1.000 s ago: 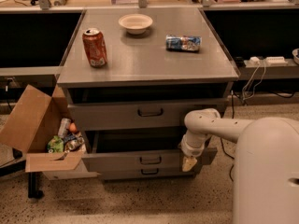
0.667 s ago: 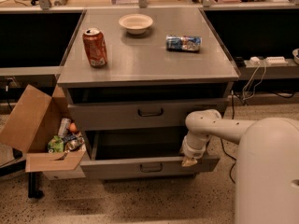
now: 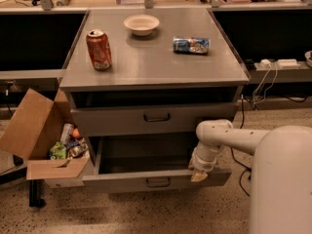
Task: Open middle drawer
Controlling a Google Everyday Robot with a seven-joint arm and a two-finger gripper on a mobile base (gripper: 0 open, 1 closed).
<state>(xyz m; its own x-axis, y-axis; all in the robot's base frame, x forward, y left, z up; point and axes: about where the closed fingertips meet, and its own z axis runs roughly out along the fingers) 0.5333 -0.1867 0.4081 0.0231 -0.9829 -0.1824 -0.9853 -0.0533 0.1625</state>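
**Middle drawer** (image 3: 122, 180): stands well out of the cabinet, front low and forward, with the dark interior open to view. Nothing can be made out inside. The loop handle (image 3: 158, 182) at centre is free. Judgement: the opening is largely done. How much travel is left cannot be read.

**Gripper** (image 3: 199, 173): sits at the top edge of the drawer front, right of the handle. It hangs from the white arm (image 3: 229, 135), which reaches in from the right. Placement on the rim rather than the handle suggests the front is being drawn by its edge, off-centre. An off-centre pull could skew the drawer on its runners. Jaws: state cannot be told.

**Top drawer** (image 3: 112, 121): directly above, with a dark gap between its front and the desk (image 3: 161, 69). It is not touched by the gripper.

**Desk**: carries a red can (image 3: 99, 49) upright at left, a bowl (image 3: 141, 24) at the back and a blue can lying at right. All are well apart and clear of the work below.

**Box** (image 3: 34, 130): open cardboard holding rubbish, on the floor at the cabinet's left. Its near corner lies at the drawer's left end, and whether they touch cannot be told. Further pulling could catch it.
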